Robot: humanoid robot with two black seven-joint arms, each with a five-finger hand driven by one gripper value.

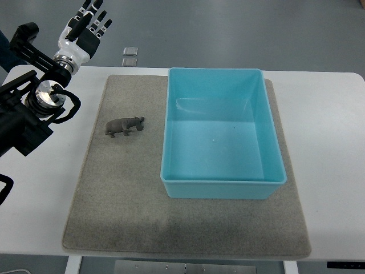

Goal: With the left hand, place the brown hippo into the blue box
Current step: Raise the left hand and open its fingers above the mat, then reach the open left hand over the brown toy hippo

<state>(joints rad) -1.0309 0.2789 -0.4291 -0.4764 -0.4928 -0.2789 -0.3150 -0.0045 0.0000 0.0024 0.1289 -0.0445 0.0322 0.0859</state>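
Lying across most of the white counter point(331, 142), from just short of the near edge to close to the far edge: a grey felt mat point(125, 211), darker in a patch near its near edge. Showing past the counter's near edge: parts of the frame below, too dim to tell apart.

Sitting on the right half of the mat, reaching from mid-depth toward the far edge: the blue box point(219, 188), open-topped and rectangular, long side running near to far, holding nothing, interior floor catching pale reflections.

Standing on the mat toward the counter's left edge, just left of the box's left wall and apart from it: the brown hippo point(124, 125), small, upright on its legs, head pointing toward the box.

Entering over the counter's left edge: the left arm, black-jointed, with a silver wrist ring point(47, 93) hanging above the bare counter beside the mat.

Reaching past the counter's far left corner, above the grey floor point(228, 28): the left hand point(84, 31), fingers spread and extended, grasping nothing, well apart from the hippo.

Lying on the floor beyond the far edge: two small square metal plates point(130, 56).
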